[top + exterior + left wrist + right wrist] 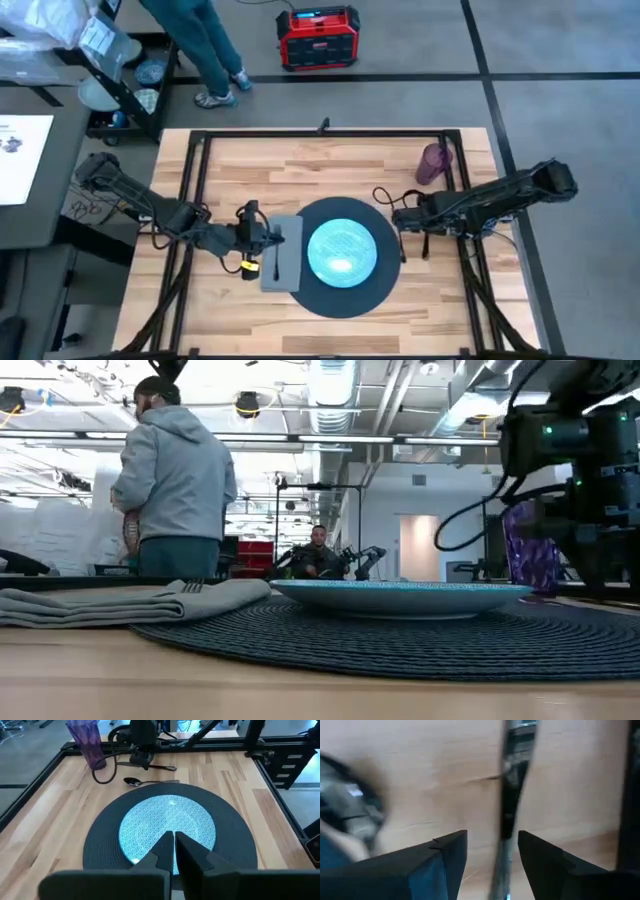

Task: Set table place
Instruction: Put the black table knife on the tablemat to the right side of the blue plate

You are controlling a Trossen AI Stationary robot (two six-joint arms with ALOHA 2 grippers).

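The dark grey round mat (340, 290) lies mid-table with the teal plate (342, 250) on it. The grey napkin (282, 252) lies at the mat's left edge, and the fork (190, 586) rests on top of it. A spoon (137, 781) and a knife (162, 767) lie right of the mat. The purple cup (435, 162) stands at the far right. My left gripper (174, 851) is shut above the napkin and points toward the plate. My right gripper (492, 847) hangs open over the knife (509, 805), one finger on each side of it.
Black frame tubes (200, 180) run along the table's edges. A person (205, 45) stands beyond the far edge, and a red box (318, 37) sits on the floor there. A dark side desk (30, 170) is at the left. Bare wood lies near the front edge.
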